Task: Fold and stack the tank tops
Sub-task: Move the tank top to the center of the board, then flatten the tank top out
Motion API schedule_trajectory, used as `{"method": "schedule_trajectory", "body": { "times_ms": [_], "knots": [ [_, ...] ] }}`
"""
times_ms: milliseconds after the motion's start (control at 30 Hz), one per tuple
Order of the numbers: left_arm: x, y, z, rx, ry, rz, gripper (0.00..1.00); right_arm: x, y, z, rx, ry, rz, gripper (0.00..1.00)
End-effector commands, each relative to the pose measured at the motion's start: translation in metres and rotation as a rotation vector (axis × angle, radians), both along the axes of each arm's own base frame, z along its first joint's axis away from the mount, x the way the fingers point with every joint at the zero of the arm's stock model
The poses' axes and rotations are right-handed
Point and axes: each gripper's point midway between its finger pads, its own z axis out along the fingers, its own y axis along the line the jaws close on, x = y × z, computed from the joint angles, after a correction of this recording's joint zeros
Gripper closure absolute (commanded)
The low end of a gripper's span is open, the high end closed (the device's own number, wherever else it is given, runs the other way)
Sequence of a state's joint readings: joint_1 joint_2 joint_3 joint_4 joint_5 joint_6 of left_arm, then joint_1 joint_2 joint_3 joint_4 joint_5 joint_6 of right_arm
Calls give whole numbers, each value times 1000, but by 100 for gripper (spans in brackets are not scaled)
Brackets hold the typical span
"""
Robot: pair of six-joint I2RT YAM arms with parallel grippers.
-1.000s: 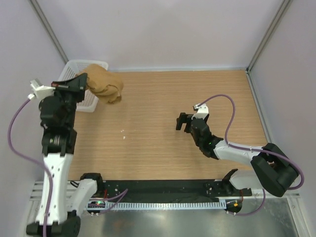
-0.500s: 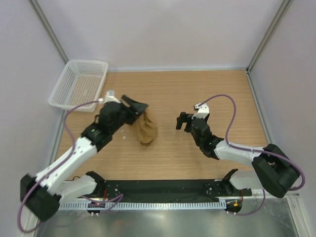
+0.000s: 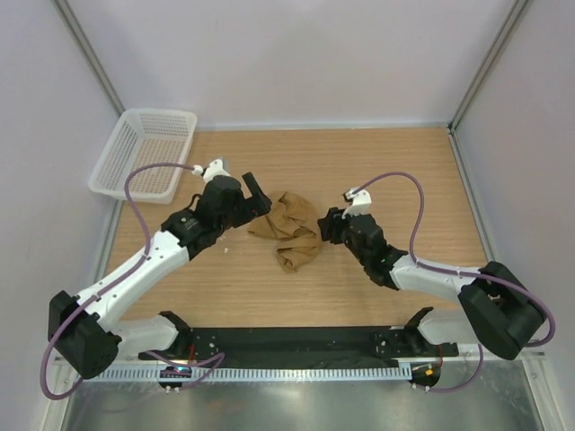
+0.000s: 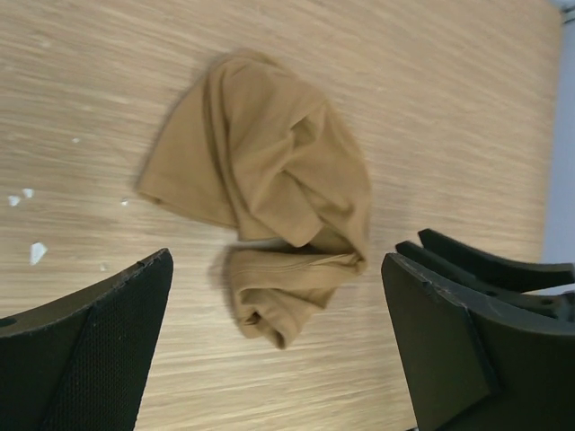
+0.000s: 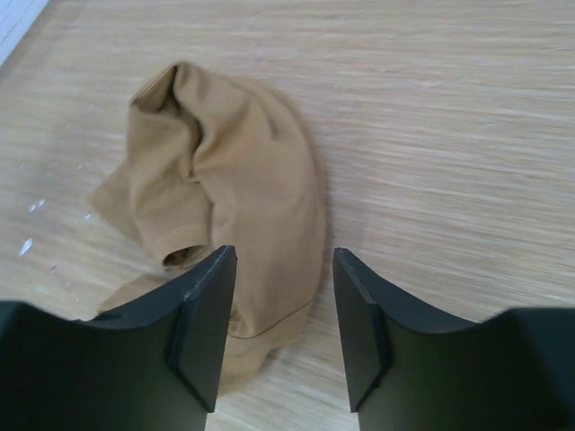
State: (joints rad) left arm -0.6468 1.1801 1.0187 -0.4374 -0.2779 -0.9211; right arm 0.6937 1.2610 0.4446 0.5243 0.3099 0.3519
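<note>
1. Now let go, the left gripper [image 4: 277, 269] hangs with its jaws spread wide and nothing between them. It sits just left of the tan-brown tank top [image 3: 292, 235], which it was clutching a second ago.
2. Opposite it, the right gripper [image 5: 278, 260] has come up to the cloth's right edge. Its jaws have drawn in from full width but are still parted. They straddle the hem, and we cannot tell whether the pads touch fabric yet.
3. Between the two tools, the tank top lies loose in a crumpled heap near the middle of the wooden table [image 3: 395, 162]. One lobe is doubled under and the straps are lost in the folds.
4. We see the change plainly: a second ago the garment was bunched in the left jaws over the white mesh basket [image 3: 148, 148] at the far-left corner. Half a second ago it was dangling in mid-carry, and it now rests on the boards well apart from the basket.
5. For the task, we judge the fetching done and the folding not yet begun. The heap likely needs spreading flat first, and the right gripper looks placed to take the first pinch at the hem.
6. Only this one top is visible to us, so stacking is some way off.
</note>
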Motion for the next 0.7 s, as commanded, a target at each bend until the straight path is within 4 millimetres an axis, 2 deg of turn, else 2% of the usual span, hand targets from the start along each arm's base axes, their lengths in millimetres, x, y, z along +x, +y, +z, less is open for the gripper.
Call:
{"method": "schedule_trajectory", "body": {
  "times_ms": [0,67,100,133,167,200,233,300,367,433,467,500,533,667],
  "knots": [
    [-7,18,-23,138,12,-34,2,-1,38,21,57,-22,176,50],
    [-9,23,-33,147,53,-35,2,-3,48,16,51,-2,228,51],
    [-5,31,-39,132,79,-18,2,-6,54,16,53,5,269,50],
    [-8,22,-40,64,103,-79,2,-9,57,15,50,16,289,47],
    [-10,25,-54,39,139,-89,2,-9,57,13,45,19,293,43],
    [-4,39,-59,2,156,-56,3,-14,62,13,53,25,333,41],
    [-8,34,-67,-60,183,-105,4,-15,64,14,56,23,339,40],
    [-1,48,-75,-92,200,-76,4,-17,67,12,50,27,364,38],
    [-2,50,-83,-89,225,-85,4,-16,70,10,40,43,366,39],
    [0,46,-87,-90,246,-104,5,-13,71,8,5,71,337,42],
    [-1,41,-88,-106,257,-124,7,-13,73,9,-16,69,322,49],
    [2,38,-88,-119,261,-130,7,-16,69,0,-57,107,299,50],
    [3,35,-89,-131,269,-135,8,-8,67,10,-71,100,232,52],
    [8,30,-85,-159,229,-149,9,-18,61,10,-88,224,112,50]
  ]
}}
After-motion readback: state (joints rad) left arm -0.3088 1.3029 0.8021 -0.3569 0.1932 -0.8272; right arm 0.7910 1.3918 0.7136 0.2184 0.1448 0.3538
